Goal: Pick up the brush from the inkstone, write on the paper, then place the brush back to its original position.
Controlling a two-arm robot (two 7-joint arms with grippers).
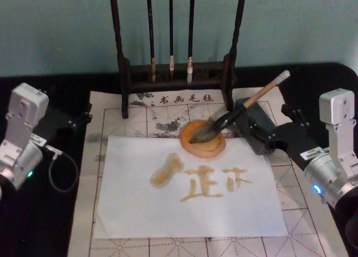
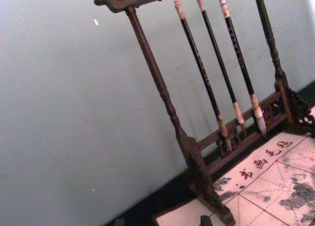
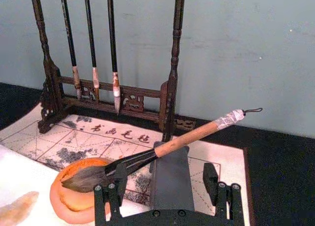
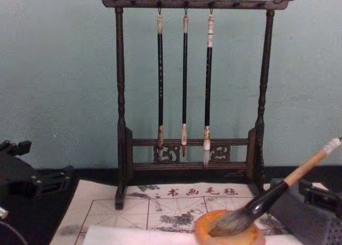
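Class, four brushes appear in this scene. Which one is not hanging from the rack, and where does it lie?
The large brush with the tan handle: its bristles rest in the orange inkstone and its handle leans on the grey block, while the three thin black brushes hang upright.

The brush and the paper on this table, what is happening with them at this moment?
Nothing is being held. The brush lies with its bristles in the inkstone and its handle propped on a grey block. The paper in front already carries amber strokes. The right end effector sits open just in front of the brush handle without touching it. The left arm rests off to the left side. Three thin brushes hang on the rack at the back.
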